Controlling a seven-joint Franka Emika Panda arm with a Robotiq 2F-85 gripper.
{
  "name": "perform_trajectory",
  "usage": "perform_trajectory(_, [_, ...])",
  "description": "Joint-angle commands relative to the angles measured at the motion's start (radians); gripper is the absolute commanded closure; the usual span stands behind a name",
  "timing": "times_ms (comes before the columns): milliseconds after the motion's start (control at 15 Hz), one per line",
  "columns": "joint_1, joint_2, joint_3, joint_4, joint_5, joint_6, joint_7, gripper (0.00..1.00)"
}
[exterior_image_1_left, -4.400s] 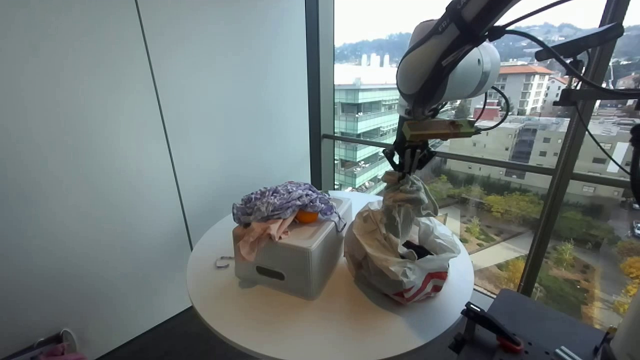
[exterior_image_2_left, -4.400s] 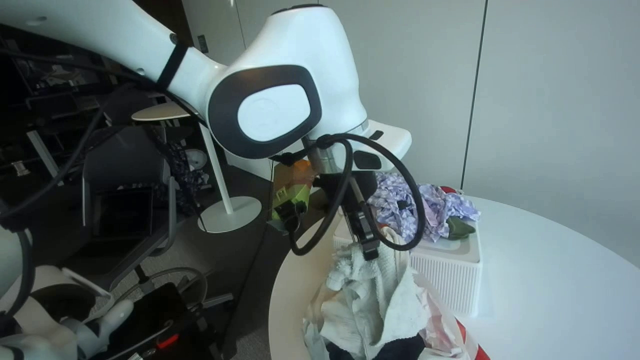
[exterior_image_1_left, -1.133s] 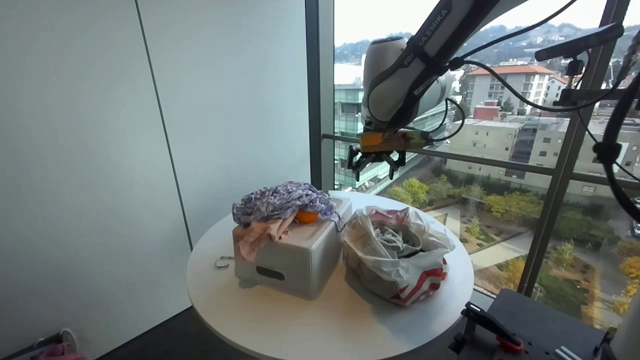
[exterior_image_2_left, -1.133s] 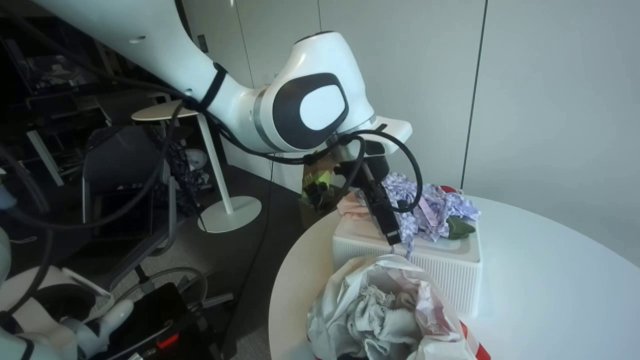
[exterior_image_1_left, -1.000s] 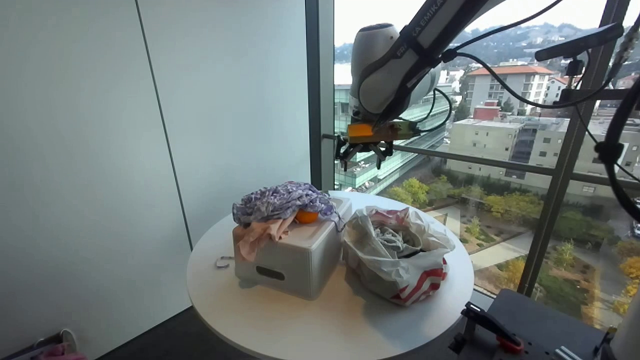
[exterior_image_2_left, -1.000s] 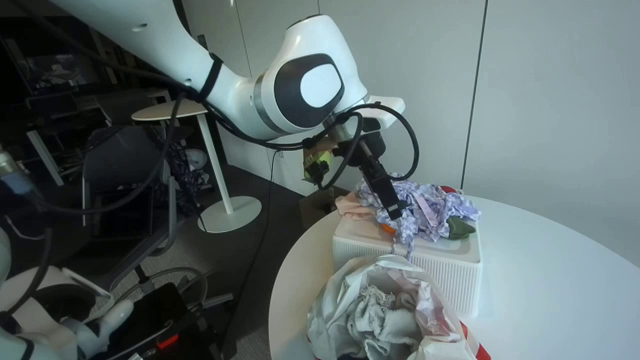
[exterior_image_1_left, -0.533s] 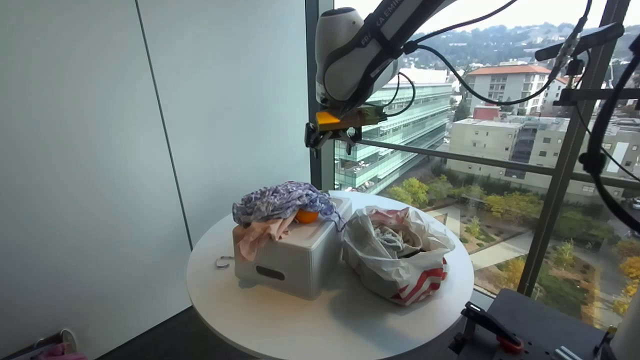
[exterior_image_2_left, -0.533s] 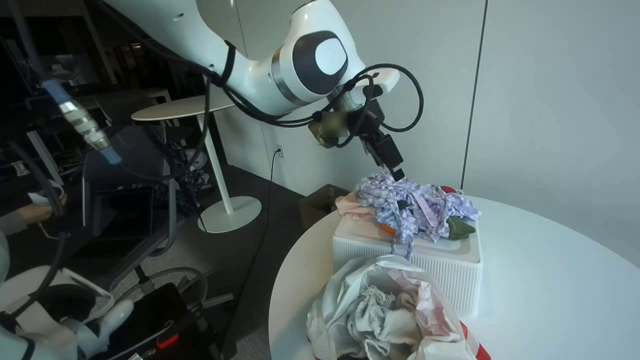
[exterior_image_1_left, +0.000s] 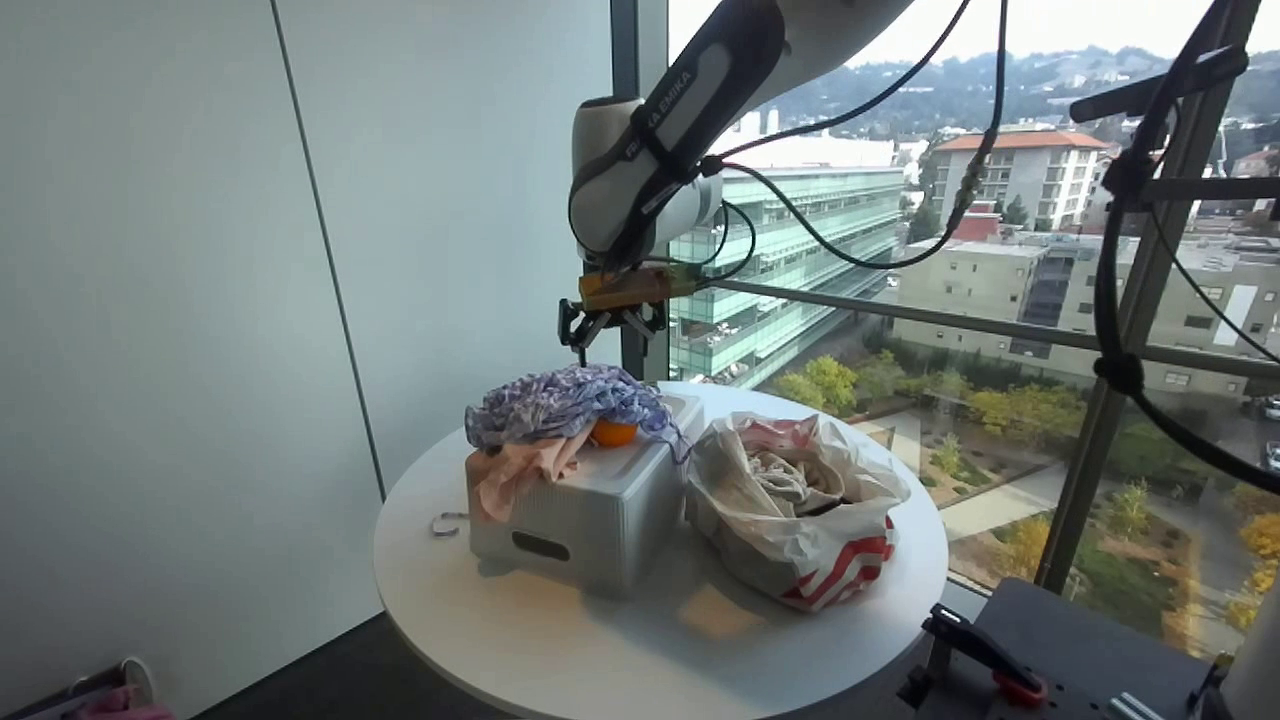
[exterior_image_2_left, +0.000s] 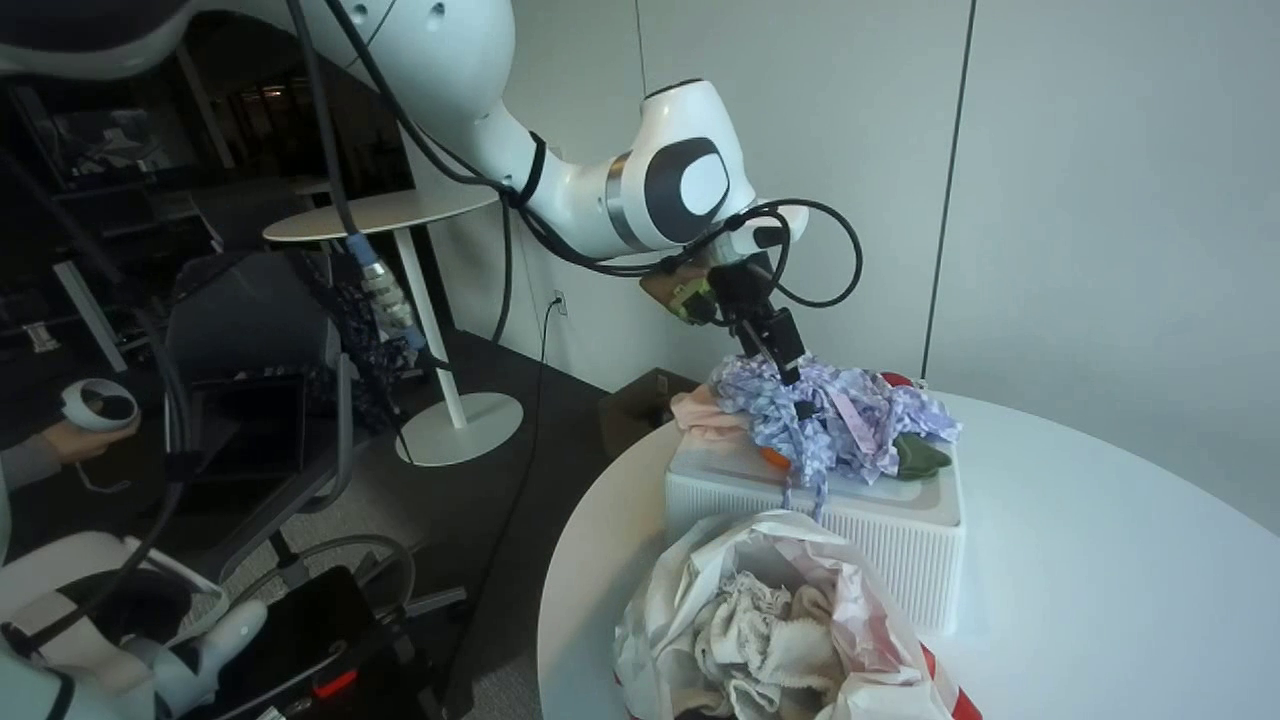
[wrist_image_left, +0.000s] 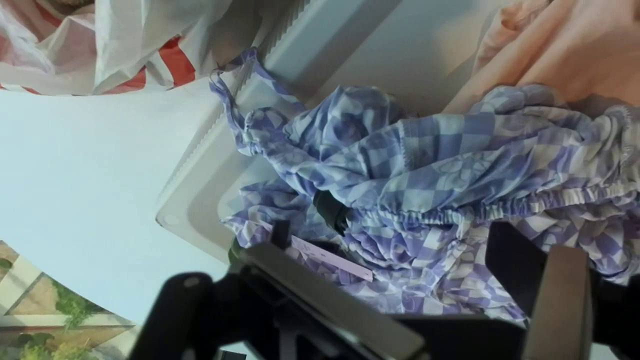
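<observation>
My gripper (exterior_image_1_left: 613, 352) stands open with nothing between its fingers, close over a crumpled purple checked cloth (exterior_image_1_left: 560, 400). In the wrist view the fingers spread wide above this cloth (wrist_image_left: 425, 170), with a pale pink strip (wrist_image_left: 335, 260) and a small dark piece (wrist_image_left: 330, 211) among its folds. Whether a fingertip touches the cloth I cannot tell. The cloth lies heaped on a white ribbed box (exterior_image_2_left: 840, 545). Beside and partly under it are a peach cloth (exterior_image_1_left: 530, 465), an orange object (exterior_image_1_left: 613, 433) and a dark green item (exterior_image_2_left: 920, 456).
Right of the box in an exterior view, a white plastic bag (exterior_image_1_left: 740, 530) with red stripes holds a greyish towel (exterior_image_2_left: 760, 630). Both stand on a round white table (exterior_image_1_left: 620, 660). A small loop (exterior_image_1_left: 447, 524) lies near the box. Windows and a wall (exterior_image_1_left: 480, 200) rise behind.
Earlier the gripper held the greyish towel above the bag; it has let go and the towel lies inside. The open gripper has since travelled over to the box and now stands above the purple cloth.
</observation>
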Motion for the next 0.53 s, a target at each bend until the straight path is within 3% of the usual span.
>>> perform_trajectory(0, [0.019, 0.105, -0.012, 0.129, 0.082, -0.069, -0.09, 0.0])
perform_trajectory(467, [0.029, 0.223, -0.037, 0.246, 0.118, -0.138, -0.132, 0.0])
